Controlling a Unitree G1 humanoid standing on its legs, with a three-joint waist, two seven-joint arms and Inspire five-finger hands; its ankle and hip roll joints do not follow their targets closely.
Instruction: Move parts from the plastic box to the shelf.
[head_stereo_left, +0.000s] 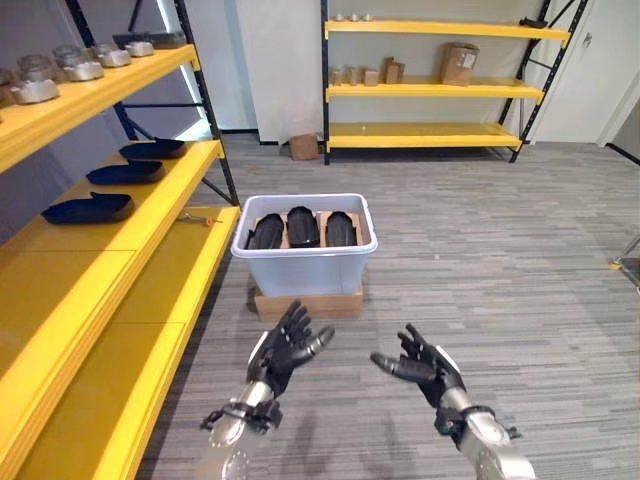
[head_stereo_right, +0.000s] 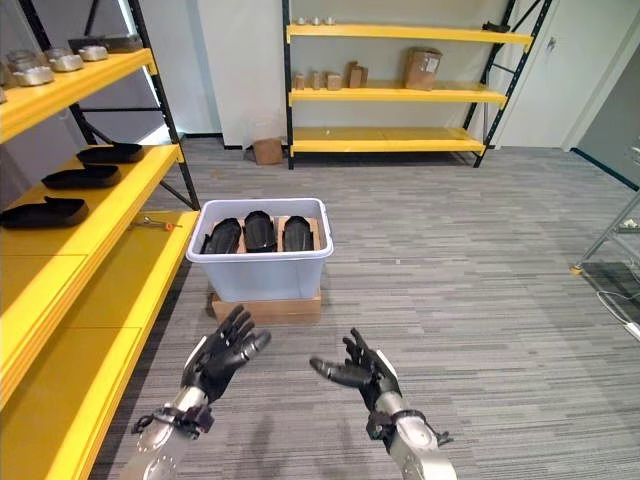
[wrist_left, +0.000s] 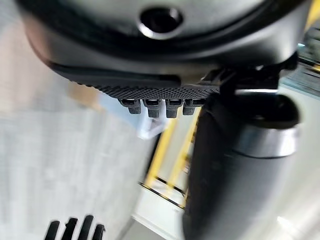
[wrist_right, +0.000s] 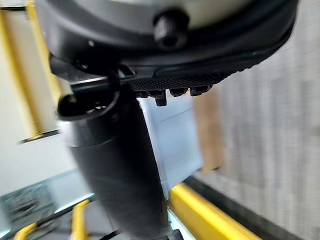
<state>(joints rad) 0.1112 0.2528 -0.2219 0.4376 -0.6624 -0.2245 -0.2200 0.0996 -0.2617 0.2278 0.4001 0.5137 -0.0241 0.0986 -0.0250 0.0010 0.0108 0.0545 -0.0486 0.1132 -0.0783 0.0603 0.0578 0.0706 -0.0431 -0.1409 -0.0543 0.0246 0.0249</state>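
Left eye view: a pale plastic box (head_stereo_left: 304, 262) sits on a flat cardboard base (head_stereo_left: 308, 303) on the grey floor, just beside the near yellow shelf (head_stereo_left: 150, 262).
Parts in box: three black parts (head_stereo_left: 302, 227) lie side by side in a row inside the box, touching or nearly so.
Long axis: each part runs lengthwise away from the robot, toward the back wall.
Look of parts: dark, glossy, elongated, with rounded ends; brown card shows beneath and between them.
Parts on shelf: three black tray-like parts (head_stereo_left: 89, 208) rest on the middle level of the near shelf, well apart, long axes running across the shelf board.
Top level: silver metal pieces (head_stereo_left: 81, 69) stand in a line.
Left hand (head_stereo_left: 287, 344): raised in front of the box, fingers spread and straight, holding nothing.
Right hand (head_stereo_left: 424, 365): level with the left, fingers relaxed and apart, thumb pointing inward, holding nothing.
Far shelf (head_stereo_left: 436, 89): holds small brown cartons.
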